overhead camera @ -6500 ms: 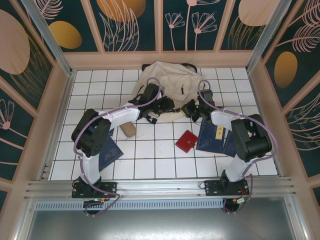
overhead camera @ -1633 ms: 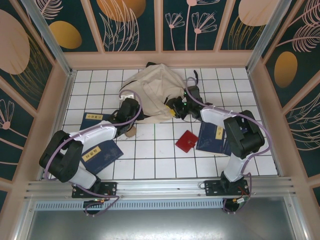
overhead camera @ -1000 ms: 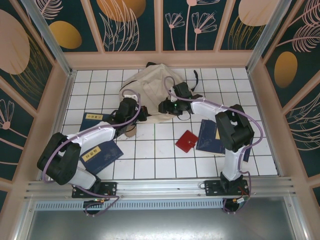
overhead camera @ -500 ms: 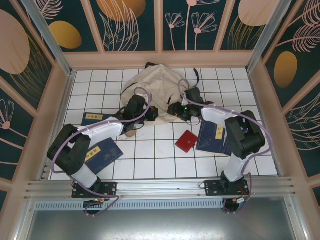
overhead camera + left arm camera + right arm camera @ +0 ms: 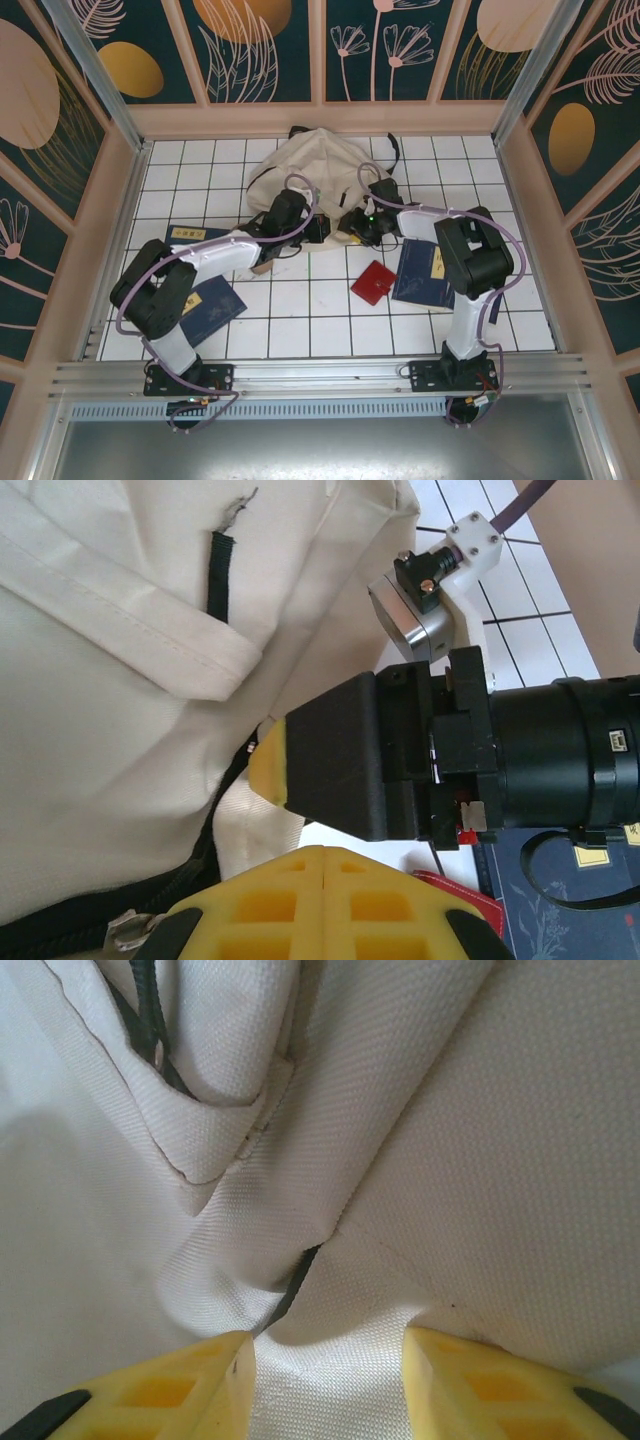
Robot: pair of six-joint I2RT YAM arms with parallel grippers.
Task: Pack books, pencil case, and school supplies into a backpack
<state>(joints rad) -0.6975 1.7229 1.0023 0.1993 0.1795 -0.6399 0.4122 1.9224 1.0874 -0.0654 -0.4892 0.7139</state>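
Overhead view, left to right. A thin dark navy-blue book (image 5: 186, 235) with a pale yellow label lies flat on the white tiled table (image 5: 300, 325), far left. A second navy book (image 5: 214, 308) lies nearer the arm bases, partly under the left arm. Tan-brown soft pencil case (image 5: 262, 263): one end peeks from under the left forearm, the rest is hidden. Large cream-beige soft fabric backpack (image 5: 315, 170) slumped at the far middle of the table. Left gripper (image 5: 317, 230) and right gripper (image 5: 353, 222) meet at its near edge, just beside each other. A small flat red square case (image 5: 373, 282) lies nearer the bases, apart from the bag. A third navy book (image 5: 430, 268) lies just right of the case.

Left wrist view. Left gripper (image 5: 325, 855): yellow pads clenched flat along a centre seam. Whether anything thin is caught there I cannot tell. A metal zip pull (image 5: 125, 935) sits just left of them. The right gripper shows side-on, a black finger with a yellow tip (image 5: 268, 770) against the backpack cloth (image 5: 120, 710); overhead this contact is too small to read. A corner of the red case (image 5: 465, 905) and a book cover (image 5: 560, 900) show bottom right.

Right wrist view. Right gripper (image 5: 325, 1345): pads stand apart with a bunched fold of backpack cloth (image 5: 450, 1160) between them, not yet clamped, so it is still closing on the bag. Creases run in toward the pads. A dark zip line (image 5: 150, 1010) runs at upper left.
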